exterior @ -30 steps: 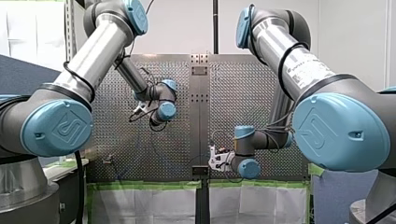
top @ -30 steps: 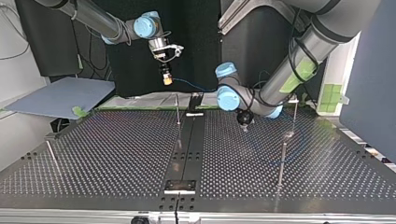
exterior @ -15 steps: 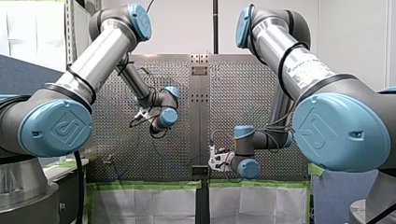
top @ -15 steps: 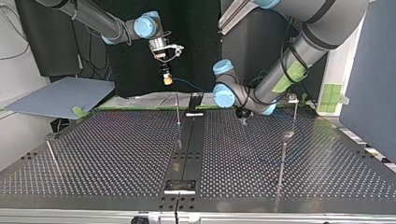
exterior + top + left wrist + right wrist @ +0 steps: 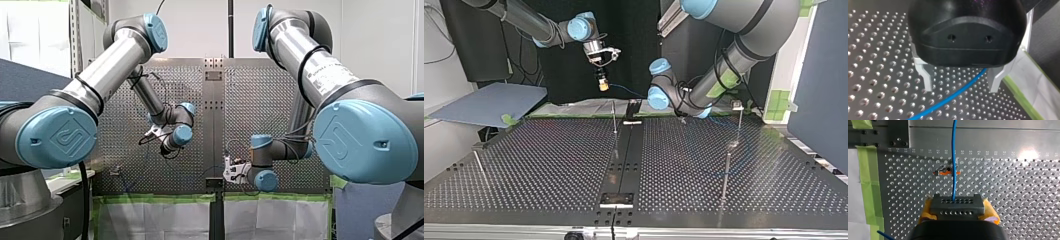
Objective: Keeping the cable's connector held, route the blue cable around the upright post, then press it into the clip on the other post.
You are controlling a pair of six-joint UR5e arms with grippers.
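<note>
My right gripper (image 5: 957, 200) has yellow pads and is shut on the grey connector (image 5: 957, 208), held high above the table (image 5: 549, 165). The blue cable (image 5: 954, 157) leaves the connector and passes over a post with an orange clip (image 5: 946, 172). In the top view my right gripper (image 5: 602, 84) hangs above a thin upright post (image 5: 614, 119). My left gripper (image 5: 960, 86) hovers low over the table, open, its metal fingers (image 5: 927, 81) astride the blue cable (image 5: 948, 98) without touching it. In the top view it is mostly hidden behind its wrist (image 5: 659, 95).
More upright posts stand at the top view's right (image 5: 740, 125) (image 5: 725, 175) and one at its left (image 5: 479, 165). Green tape (image 5: 869, 182) marks the table edge. A dark central rail (image 5: 626, 155) runs across the perforated plate.
My left arm has carried its gripper toward the top view's far edge and a little left. My right arm and the connector have stayed still.
</note>
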